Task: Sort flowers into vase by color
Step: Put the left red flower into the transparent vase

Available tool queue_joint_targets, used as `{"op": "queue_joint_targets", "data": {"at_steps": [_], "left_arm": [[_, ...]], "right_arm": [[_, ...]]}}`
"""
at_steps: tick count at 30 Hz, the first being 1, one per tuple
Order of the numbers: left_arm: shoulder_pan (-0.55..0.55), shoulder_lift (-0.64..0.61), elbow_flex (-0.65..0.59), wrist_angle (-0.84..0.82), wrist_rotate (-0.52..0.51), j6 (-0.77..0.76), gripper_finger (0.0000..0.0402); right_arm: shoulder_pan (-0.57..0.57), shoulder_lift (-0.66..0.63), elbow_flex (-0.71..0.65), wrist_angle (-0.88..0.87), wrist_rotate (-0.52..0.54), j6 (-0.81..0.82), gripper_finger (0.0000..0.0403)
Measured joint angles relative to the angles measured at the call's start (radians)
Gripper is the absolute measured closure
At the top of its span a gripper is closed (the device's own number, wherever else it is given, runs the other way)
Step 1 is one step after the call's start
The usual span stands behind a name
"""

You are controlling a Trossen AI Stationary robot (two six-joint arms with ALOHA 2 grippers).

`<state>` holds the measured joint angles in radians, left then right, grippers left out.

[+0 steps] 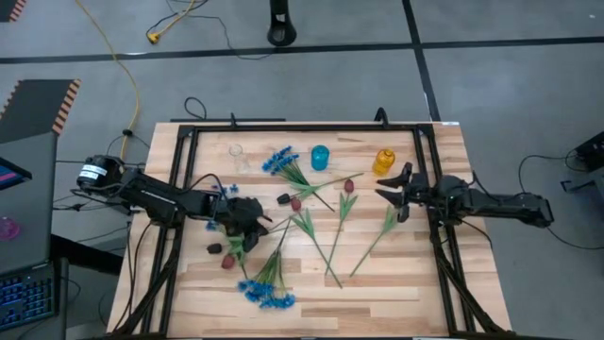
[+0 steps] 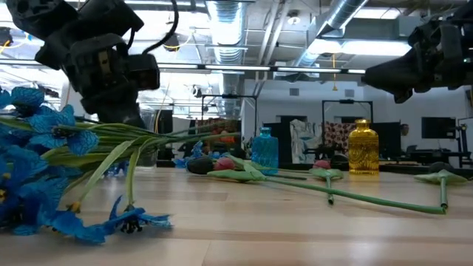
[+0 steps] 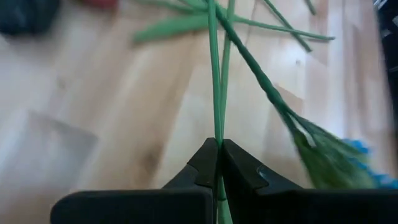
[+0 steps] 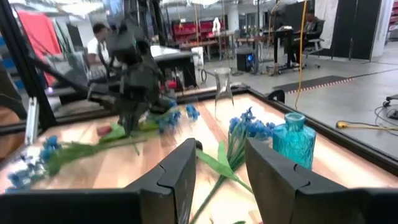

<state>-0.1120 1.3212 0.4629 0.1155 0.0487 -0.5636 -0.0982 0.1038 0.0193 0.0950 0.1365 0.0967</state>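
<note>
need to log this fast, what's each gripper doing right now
left gripper: shut on a green flower stem.
right gripper: open, holding nothing, above the table.

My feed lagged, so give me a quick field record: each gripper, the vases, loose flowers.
left gripper: shut on the thin green stems of a blue-blossom bunch, near the table's front left
right gripper: open, empty, raised above the table's right side
vases: clear glass vase, teal glass vase, amber glass vase, all at the back, none visibly holding flowers
loose flowers: second blue bunch, dark red tulip buds, near-black tulip bud
</note>
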Motion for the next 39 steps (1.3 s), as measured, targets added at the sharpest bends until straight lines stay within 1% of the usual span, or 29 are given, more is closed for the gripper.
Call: {"op": "queue_joint_targets", "data": {"at_steps": [3,7,12,15,19,29,33,35,39], "left_arm": [[0.0,0.0,0.0,0.011,-0.08,0.107,0.04],[0.001,0.0,0.0,0.012,-0.147,0.137,0.04],[0.001,0.0,0.0,0.011,-0.151,0.129,0.04],[0.001,0.0,0.0,0.011,-0.151,0.125,0.04],[0.001,0.0,0.0,0.011,-0.151,0.125,0.04],[0.001,0.0,0.0,0.011,-0.151,0.123,0.04],[0.001,0.0,0.0,0.011,-0.151,0.123,0.04],[0.001,0.0,0.0,0.011,-0.151,0.123,0.04],[0.001,0.0,0.0,0.01,-0.151,0.123,0.04]], "right_arm": [[0.0,0.076,0.0,0.067,0.0,-0.003,0.0236],[0.0,0.196,0.0,0.178,0.001,-0.038,0.0236],[0.0,0.363,0.002,0.363,0.003,-0.122,0.0236],[0.0,0.457,0.048,0.387,0.004,-0.156,0.0236],[0.0,0.602,0.147,0.383,0.004,-0.168,0.0236],[0.0,1.006,0.446,0.376,-0.008,-0.339,0.0236],[0.015,1.169,0.581,0.37,-0.042,-0.399,0.0236],[0.031,1.245,0.655,0.336,-0.064,-0.44,0.0236],[0.065,1.386,0.812,0.21,-0.064,-0.522,0.0236]]}}
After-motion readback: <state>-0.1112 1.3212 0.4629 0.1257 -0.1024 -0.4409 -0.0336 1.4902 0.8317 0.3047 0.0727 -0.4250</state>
